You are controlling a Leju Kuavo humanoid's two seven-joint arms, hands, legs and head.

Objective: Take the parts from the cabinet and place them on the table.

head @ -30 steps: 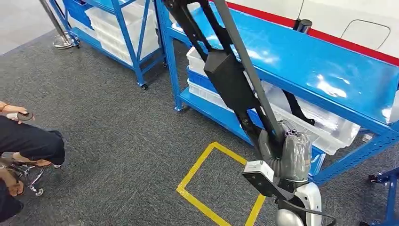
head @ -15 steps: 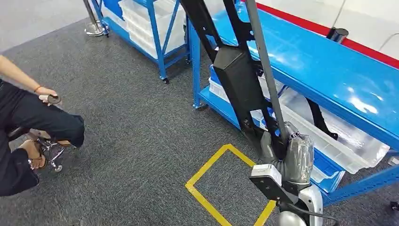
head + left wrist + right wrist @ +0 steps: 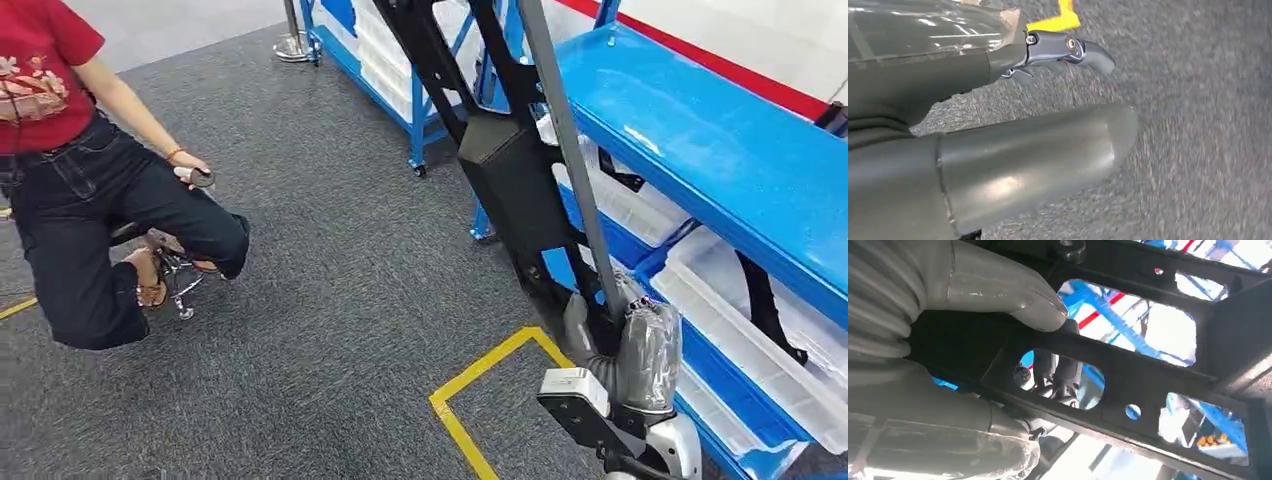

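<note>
Grey carpet (image 3: 330,330) underfoot, right hand (image 3: 640,355) grips long black frame part (image 3: 510,180) beside blue rack (image 3: 700,150), left hand (image 3: 1013,160) empty with fingers apart; risk: frame snagging the rack while turning.

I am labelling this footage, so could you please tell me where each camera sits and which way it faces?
Head view: high on the body, looking down at the carpet, blue shelving and a seated person; the right hand grips a long black part.
Left wrist view: behind the left hand, facing carpet.
Right wrist view: behind the right hand, facing the part.
Shared: head and right wrist show the part.
</note>
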